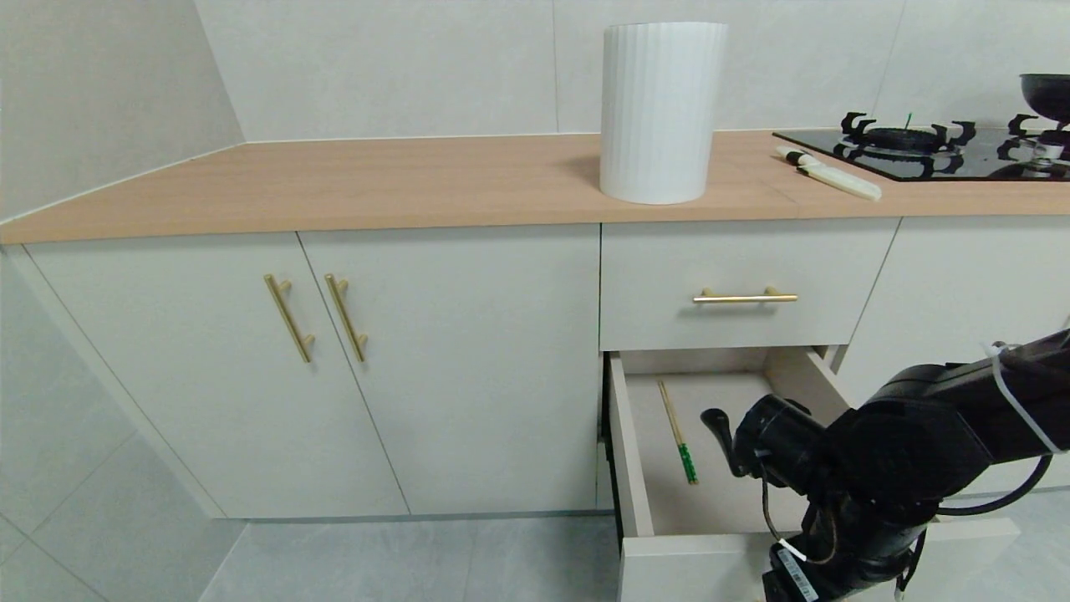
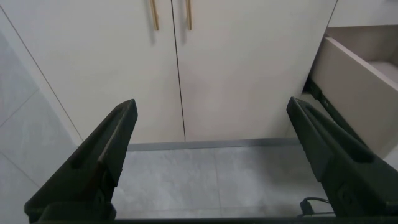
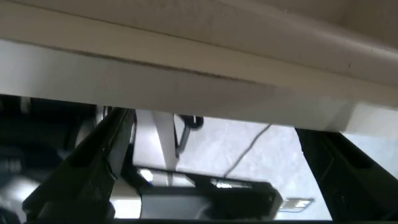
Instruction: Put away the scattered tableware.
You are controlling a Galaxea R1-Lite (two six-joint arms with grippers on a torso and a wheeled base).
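A pair of wooden chopsticks with green ends lies inside the open lower drawer. A white-handled knife rests on the wooden countertop beside the stove. My right arm hangs over the drawer's front right corner. My right gripper is open, just under the pale edge of the drawer front, with nothing between its fingers. My left gripper is open and empty, low before the cabinet doors, with the drawer's side off to one side.
A tall white ribbed container stands on the counter above the drawers. A black gas hob with a dark pot sits at the far right. The upper drawer is closed. Grey tiled floor lies before the cabinets.
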